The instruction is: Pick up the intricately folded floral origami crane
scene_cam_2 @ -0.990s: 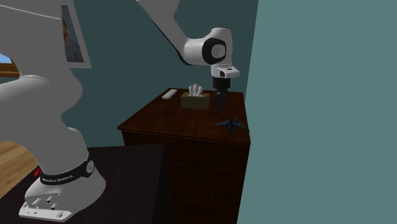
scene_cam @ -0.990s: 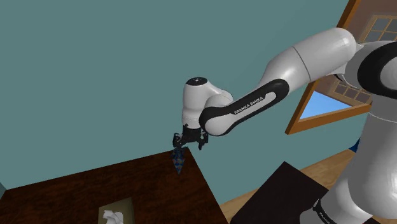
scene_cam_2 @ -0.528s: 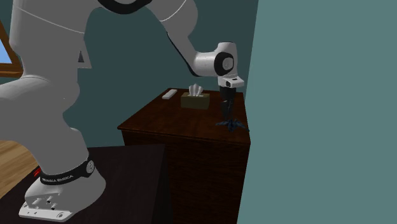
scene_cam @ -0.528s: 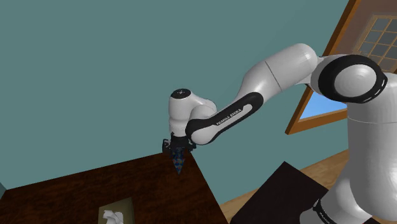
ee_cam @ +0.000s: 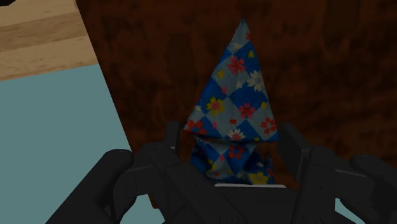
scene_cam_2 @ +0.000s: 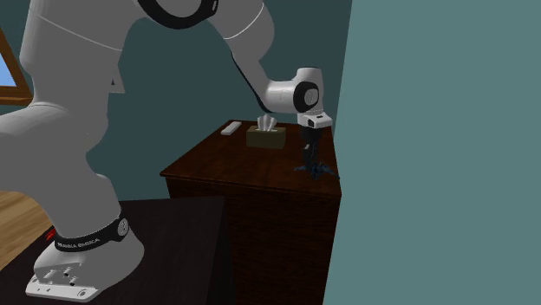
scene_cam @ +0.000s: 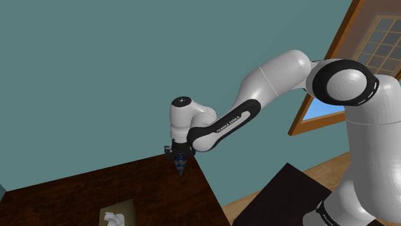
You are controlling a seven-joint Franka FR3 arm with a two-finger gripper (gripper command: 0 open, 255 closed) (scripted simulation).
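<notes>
In the shoulder view the gripper (scene_cam: 180,156) hangs straight down over the far corner of the dark wooden cabinet (scene_cam: 96,189), right where the top meets the teal wall (scene_cam: 96,70), and the origami crane (scene_cam: 182,167) shows just under it as a small blue shape, its folds too small to read; open tabletop runs toward this view's left, where a tissue box (scene_cam: 115,216) is cut off by the bottom edge, and the stand (scene_cam: 283,192) lies dark at lower right beneath a window (scene_cam: 360,70). In the second exterior view the crane (scene_cam_2: 316,169) sits on the cabinet (scene_cam_2: 251,186) close to its front corner edge, with the wall (scene_cam_2: 433,130) rising just beside it on this view's right; the gripper (scene_cam_2: 312,158) comes down onto it, and the tissue box (scene_cam_2: 266,135) and a flat white thing (scene_cam_2: 231,128) stand well apart behind. In the wrist view the fingers (ee_cam: 172,135) stand apart on either side of the crane (ee_cam: 236,108), a blue chequered paper with red, yellow and white flowers, its point tall ahead of the gripper (ee_cam: 229,127); they seem just clear of its sides, its base is hidden behind the hand, and the cabinet edge, the wall (ee_cam: 57,133) and a strip of wooden floor (ee_cam: 38,38) lie close beyond one finger
</notes>
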